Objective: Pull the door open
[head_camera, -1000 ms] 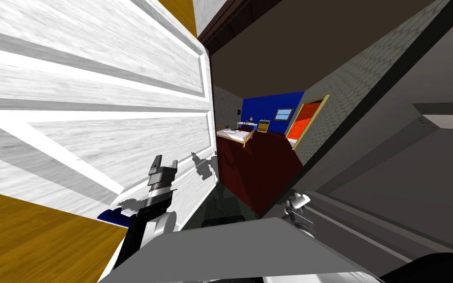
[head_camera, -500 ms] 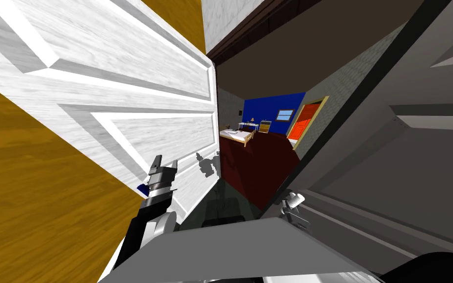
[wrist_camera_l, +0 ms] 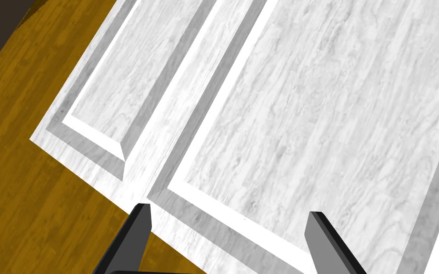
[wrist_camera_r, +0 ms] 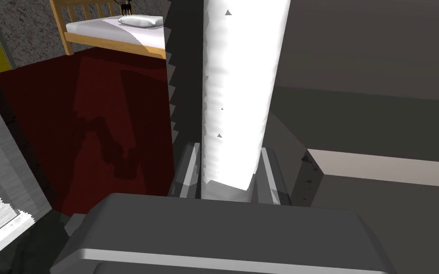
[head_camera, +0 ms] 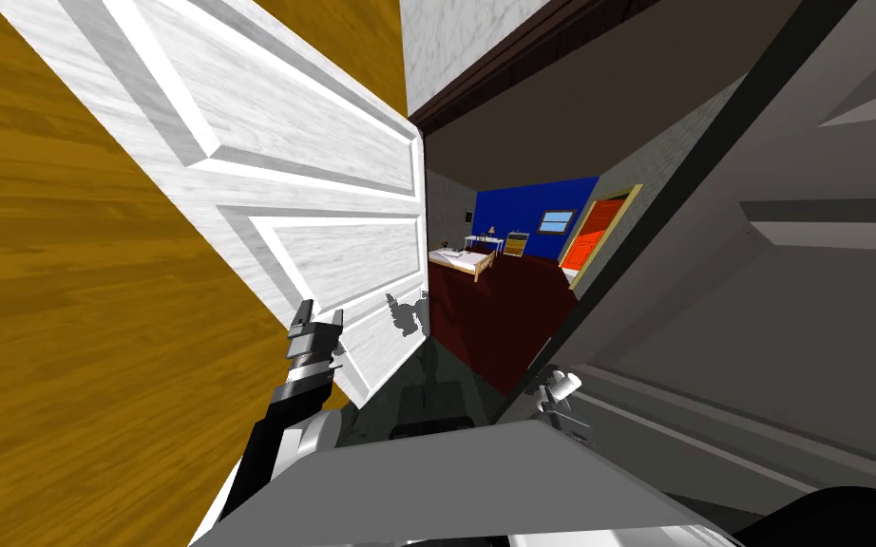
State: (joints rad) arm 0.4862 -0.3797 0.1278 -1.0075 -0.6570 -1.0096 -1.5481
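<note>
2 fingers [wrist_camera_r: 188, 169] of right gripper [wrist_camera_r: 229, 148] clamp white bar [wrist_camera_r: 237, 95]; left gripper [wrist_camera_l: 228, 210] spread.

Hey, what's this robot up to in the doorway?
It is working on a door. Its right gripper is shut on a white bar at the edge of the grey door, probably that door's handle. The left gripper hangs open in front of the white door, touching nothing. Between the two doors the way is open, and you can see through to a bed.
</note>
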